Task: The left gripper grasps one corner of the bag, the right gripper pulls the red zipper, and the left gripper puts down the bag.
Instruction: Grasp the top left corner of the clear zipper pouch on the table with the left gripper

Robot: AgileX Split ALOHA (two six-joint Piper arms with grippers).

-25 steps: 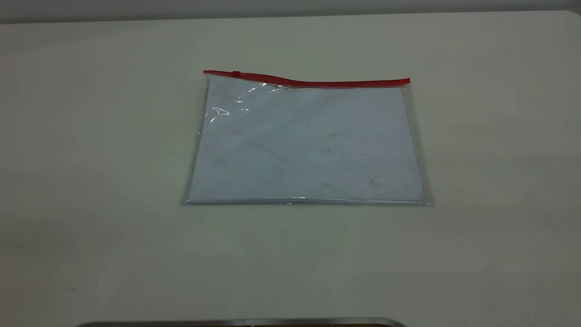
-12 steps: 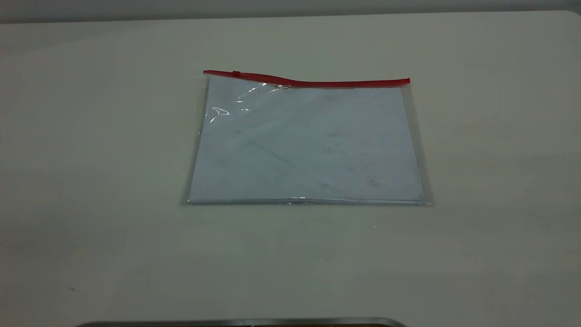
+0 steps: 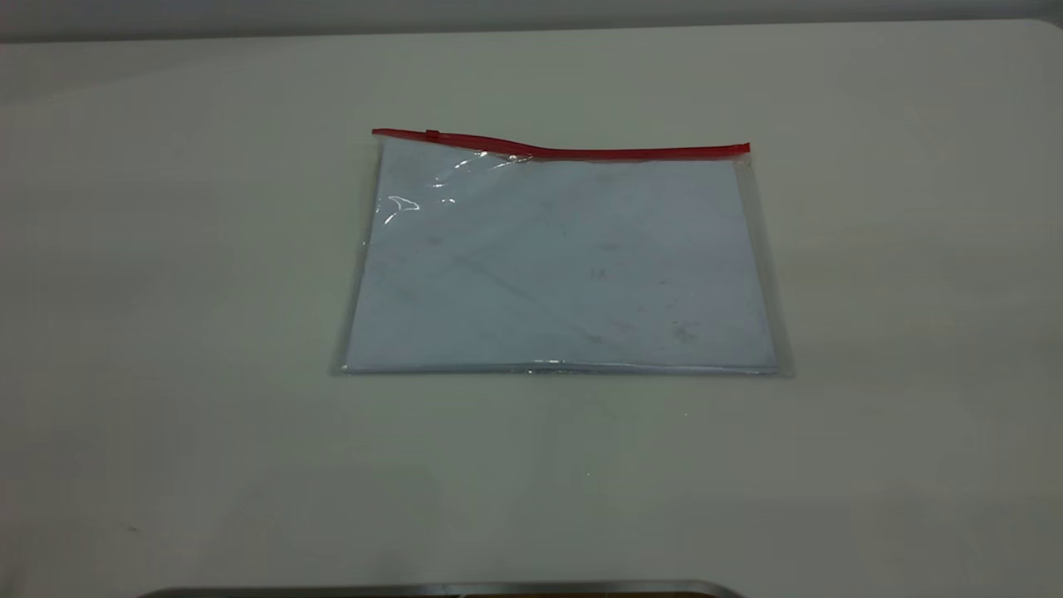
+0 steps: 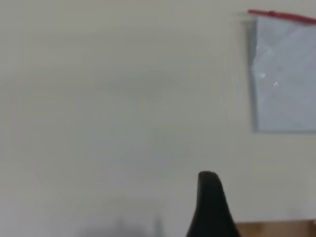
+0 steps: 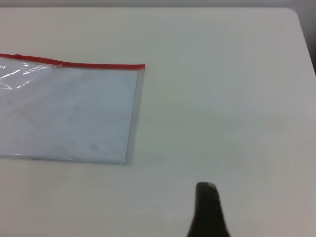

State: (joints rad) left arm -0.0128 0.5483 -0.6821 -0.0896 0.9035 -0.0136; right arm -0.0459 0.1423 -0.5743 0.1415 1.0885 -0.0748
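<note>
The bag (image 3: 565, 257) lies flat on the white table (image 3: 166, 332), a clear pouch with a pale blue sheet inside. The red zipper (image 3: 581, 152) runs along its far edge, with the slider tab (image 3: 432, 134) near the left end. Its red-edged corners are at far left (image 3: 378, 138) and far right (image 3: 745, 150). Neither arm shows in the exterior view. The left gripper (image 4: 207, 197) shows as one black tip, well short of the bag (image 4: 286, 74) and zipper (image 4: 281, 16). The right gripper (image 5: 207, 207) also shows as one black tip, away from the bag (image 5: 69, 113) and its corner (image 5: 141, 66).
A dark metal edge (image 3: 440, 590) runs along the bottom of the exterior view. The table's rounded far right corner (image 5: 296, 15) shows in the right wrist view. A brown strip (image 4: 276, 229) lies beyond the table edge in the left wrist view.
</note>
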